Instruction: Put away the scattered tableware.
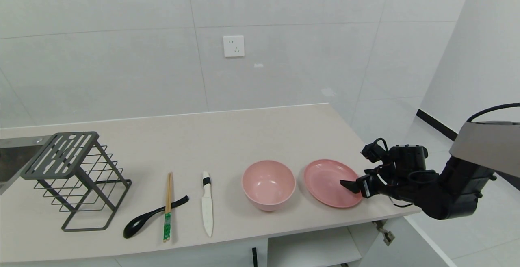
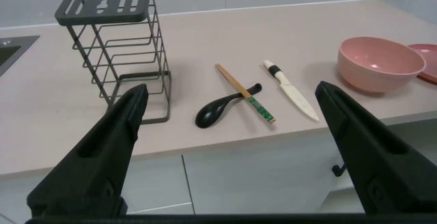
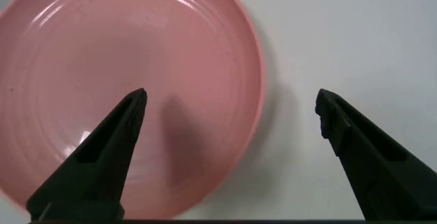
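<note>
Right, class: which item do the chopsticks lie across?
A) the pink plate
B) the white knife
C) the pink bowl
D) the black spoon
D: the chopsticks cross over the handle of the black spoon, while the white knife lies apart beside them.

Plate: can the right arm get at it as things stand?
Probably yes. The right gripper is open above the plate, straddling its right rim, with nothing between them. The bowl sits apart, to the plate's left, and the counter beside the rim is bare.
</note>
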Controlling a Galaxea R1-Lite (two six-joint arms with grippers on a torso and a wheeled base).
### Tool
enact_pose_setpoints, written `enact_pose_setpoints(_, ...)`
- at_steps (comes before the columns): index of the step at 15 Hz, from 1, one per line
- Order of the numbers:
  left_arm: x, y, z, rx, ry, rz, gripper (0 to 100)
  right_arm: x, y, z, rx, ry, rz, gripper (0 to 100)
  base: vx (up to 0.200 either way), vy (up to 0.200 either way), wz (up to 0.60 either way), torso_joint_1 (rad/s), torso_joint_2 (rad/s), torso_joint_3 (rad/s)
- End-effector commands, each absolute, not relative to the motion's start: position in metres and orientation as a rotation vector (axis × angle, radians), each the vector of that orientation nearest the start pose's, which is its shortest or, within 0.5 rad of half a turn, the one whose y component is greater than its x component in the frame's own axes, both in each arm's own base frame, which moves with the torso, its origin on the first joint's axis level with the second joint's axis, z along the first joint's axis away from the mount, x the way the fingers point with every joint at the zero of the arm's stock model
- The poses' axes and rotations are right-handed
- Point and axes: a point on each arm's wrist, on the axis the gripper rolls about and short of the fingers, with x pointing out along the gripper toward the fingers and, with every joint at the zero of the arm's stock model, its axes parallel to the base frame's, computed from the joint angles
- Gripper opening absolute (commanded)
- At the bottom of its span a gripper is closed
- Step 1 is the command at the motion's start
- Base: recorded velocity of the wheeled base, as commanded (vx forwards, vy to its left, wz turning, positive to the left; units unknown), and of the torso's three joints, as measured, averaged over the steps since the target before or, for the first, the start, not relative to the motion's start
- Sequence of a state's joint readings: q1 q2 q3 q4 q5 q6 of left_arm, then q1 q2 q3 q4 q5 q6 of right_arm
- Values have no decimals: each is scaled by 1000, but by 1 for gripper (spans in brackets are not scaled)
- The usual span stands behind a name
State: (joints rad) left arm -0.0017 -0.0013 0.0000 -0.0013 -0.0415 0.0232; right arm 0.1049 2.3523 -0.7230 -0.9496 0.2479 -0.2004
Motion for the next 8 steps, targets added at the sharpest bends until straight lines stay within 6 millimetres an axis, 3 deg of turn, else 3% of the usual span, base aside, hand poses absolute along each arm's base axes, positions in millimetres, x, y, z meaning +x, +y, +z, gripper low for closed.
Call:
enact_pose_setpoints(1, -23, -1, 76, 23, -2, -43, 100, 356, 47, -42, -143, 658, 417, 100, 0, 0, 0, 0, 0, 0)
enact_pose_setpoints(7, -23, -1, 76, 22, -2, -43, 100, 356, 57, -45, -151, 661, 448, 100, 0, 0, 0, 0, 0, 0)
enact_pose_setpoints(8, -23, -1, 76, 22, -2, -43, 100, 355, 59, -46, -153, 664, 454, 0, 0, 0, 0, 0, 0, 0)
